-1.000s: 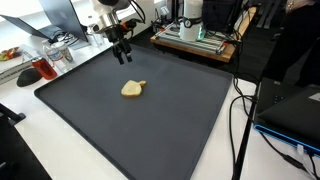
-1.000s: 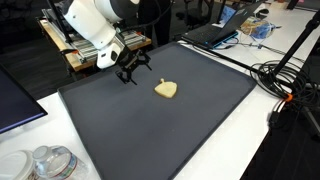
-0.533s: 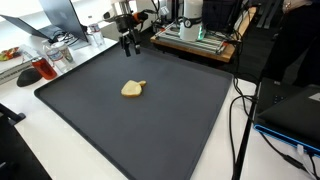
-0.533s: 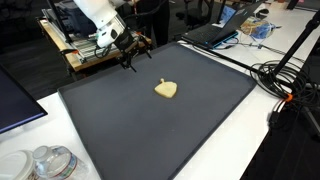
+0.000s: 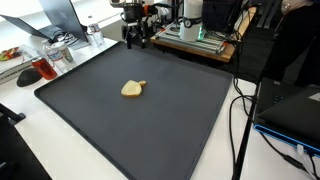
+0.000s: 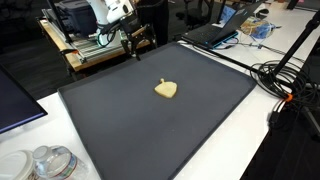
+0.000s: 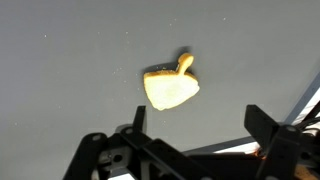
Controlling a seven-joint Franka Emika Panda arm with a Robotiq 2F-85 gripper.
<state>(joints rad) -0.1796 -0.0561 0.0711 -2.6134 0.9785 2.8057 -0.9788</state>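
While the jaws stand wide and empty, my gripper (image 5: pixel 131 42) hangs over the far edge of the mat (image 5: pixel 180 125), well apart from the yellow piece (image 5: pixel 132 89) lying flat near the mat's middle. In the wrist view it sits just ahead of the fingers. To take it cleanly, I reckon I'd centre over its body, not the stub. The rack (image 6: pixel 82 55) is close behind and cables (image 5: pixel 240 110) trail off the mat; nothing blocks the piece.
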